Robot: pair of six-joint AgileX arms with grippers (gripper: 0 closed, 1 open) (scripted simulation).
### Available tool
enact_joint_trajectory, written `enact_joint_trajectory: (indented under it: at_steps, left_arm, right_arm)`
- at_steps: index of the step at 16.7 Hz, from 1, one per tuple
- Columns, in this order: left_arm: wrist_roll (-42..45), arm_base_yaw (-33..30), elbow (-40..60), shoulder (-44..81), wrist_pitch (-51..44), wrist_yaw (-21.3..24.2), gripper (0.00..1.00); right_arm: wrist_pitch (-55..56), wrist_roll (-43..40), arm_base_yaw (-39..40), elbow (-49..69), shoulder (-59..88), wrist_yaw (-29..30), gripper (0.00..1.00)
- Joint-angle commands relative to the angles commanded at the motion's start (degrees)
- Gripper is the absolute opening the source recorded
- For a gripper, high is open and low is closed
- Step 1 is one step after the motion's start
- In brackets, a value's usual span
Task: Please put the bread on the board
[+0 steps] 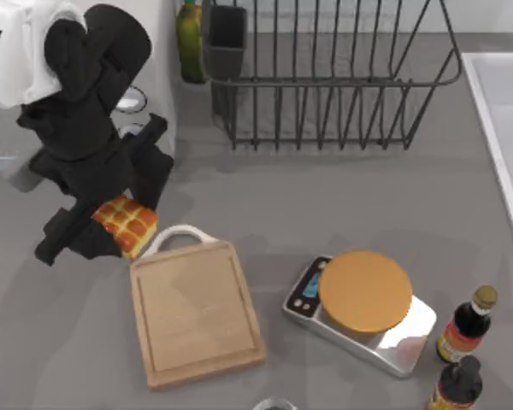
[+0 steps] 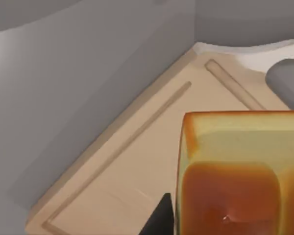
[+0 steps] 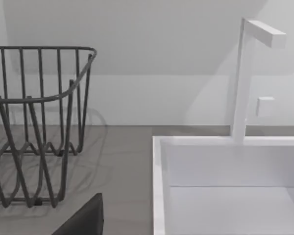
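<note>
Top view looks down; left wrist close over the board (image 2: 137, 161)

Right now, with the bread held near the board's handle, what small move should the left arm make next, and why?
Probably carry on toward the board's middle before lowering. The left tool grips the bread just off the board's handle-end corner in the top view, so releasing here would likely drop it on the edge or the table.

Board (image 1: 197, 312) top bare; scale (image 1: 363, 312) nearby.

Golden bumpy bread (image 1: 125, 223) aloft beside wooden board's (image 1: 197, 313) handle corner.
</note>
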Motion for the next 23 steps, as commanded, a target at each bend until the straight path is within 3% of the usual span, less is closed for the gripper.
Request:
enact_joint_trajectory:
  at_steps: [5, 9, 23]
  left_arm:
    - [-26.94, -6.21, 0.33, 0.47, 4.72, -0.17, 0.0]
    - [-38.66, -8.23, -1.16, 2.65, 5.42, 0.64, 0.0]
    - [-41.15, -8.4, -3.73, 4.56, 8.47, 0.94, 0.0]
  right_arm:
    - [0.0, 0.0, 0.0, 0.0, 0.0, 0.0, 1.0]
    - [0.0, 0.0, 0.0, 0.0, 0.0, 0.0, 1.0]
    - [0.0, 0.0, 0.0, 0.0, 0.0, 0.0, 1.0]
